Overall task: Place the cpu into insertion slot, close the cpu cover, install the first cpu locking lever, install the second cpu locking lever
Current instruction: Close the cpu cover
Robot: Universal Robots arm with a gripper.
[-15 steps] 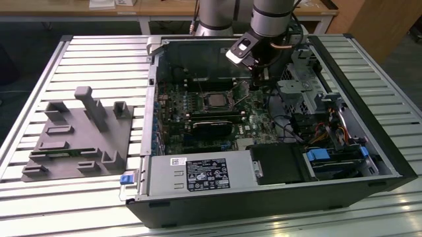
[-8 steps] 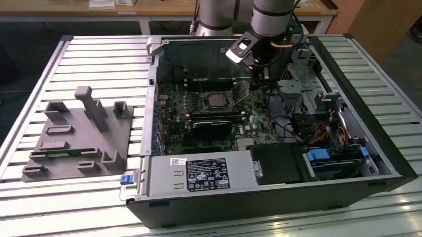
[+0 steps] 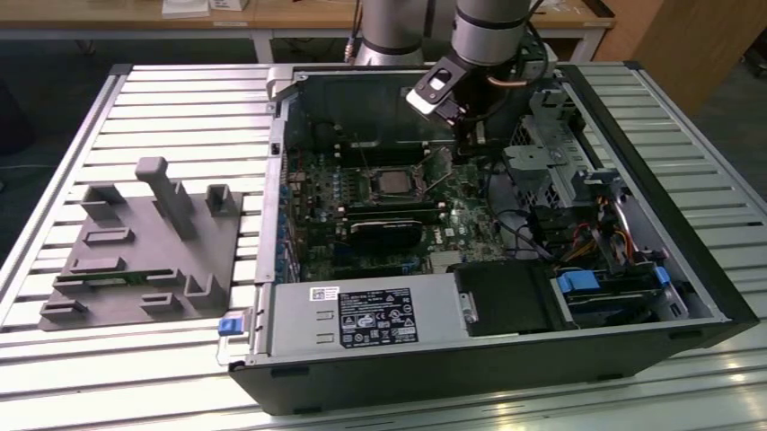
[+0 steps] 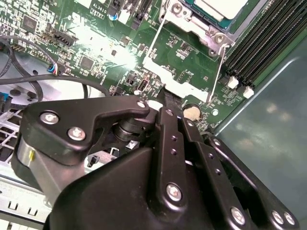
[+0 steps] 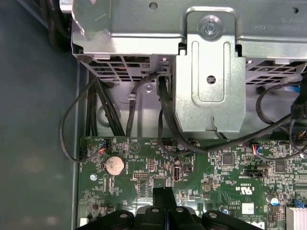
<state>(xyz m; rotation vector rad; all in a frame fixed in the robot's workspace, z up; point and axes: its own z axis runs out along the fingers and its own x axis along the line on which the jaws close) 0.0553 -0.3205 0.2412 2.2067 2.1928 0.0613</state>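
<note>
The cpu [image 4: 218,5] is seen seated in the insertion slot [image 3: 390,182], and the cpu cover [image 4: 192,26] appears to be lowered over it, so the work is judged to stand at the first locking lever [image 4: 152,43]. A second lever [image 4: 218,72] is seen along the other side of the socket. In the exterior view the gripper [image 3: 471,145] is held low over the circuit board [image 5: 144,175], near the slot and at about its 2 o'clock. In the first wrist view the fingers [image 5: 163,194] are seen pressed together, with nothing made out between them.

For this step the closed fingers are best used as a pusher. The lever should be met near its free end, pressed down evenly and guided sideways under its catch. Pressure should be kept light so that the thin wire is not bent and the board is not loaded.

Contact between fingertip and lever is hidden by the gripper's own body in the second wrist view. The socket is cut off at that picture's edge. Whether the cover lies fully flat cannot be told, and the lever catches cannot be made out.
</note>
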